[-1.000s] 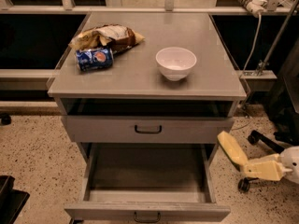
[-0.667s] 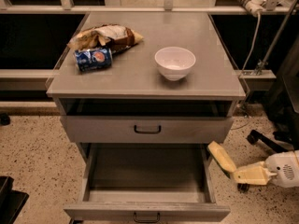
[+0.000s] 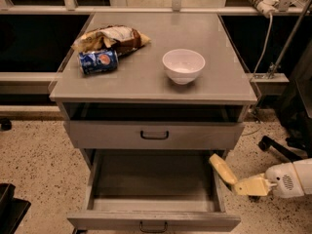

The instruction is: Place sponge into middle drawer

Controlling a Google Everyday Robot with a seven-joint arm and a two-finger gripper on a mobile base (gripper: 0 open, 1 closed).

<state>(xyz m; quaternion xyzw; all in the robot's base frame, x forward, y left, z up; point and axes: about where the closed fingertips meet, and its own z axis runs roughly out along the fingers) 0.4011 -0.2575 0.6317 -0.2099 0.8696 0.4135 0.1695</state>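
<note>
The middle drawer [image 3: 122,220] is pulled out at the bottom of the grey cabinet, and its inside looks bare. My gripper [image 3: 240,183] reaches in from the lower right, just outside the drawer's right wall. It is shut on the sponge [image 3: 222,168], a pale-yellow pad that sticks up and to the left from the gripper and hangs over the drawer's right edge. The like grey drawer [image 3: 107,134] just above is closed.
On the cabinet top [image 3: 219,82] stand a white bowl [image 3: 183,65], a blue can [image 3: 98,62] lying on its side and a crumpled chip bag [image 3: 111,37]. A dark chair base [image 3: 285,150] stands on the speckled floor at the right. A dark object [image 3: 9,211] sits at the lower left.
My gripper with the sponge has moved left, from out on the floor side to the drawer's right edge. The things on the cabinet top have not moved.
</note>
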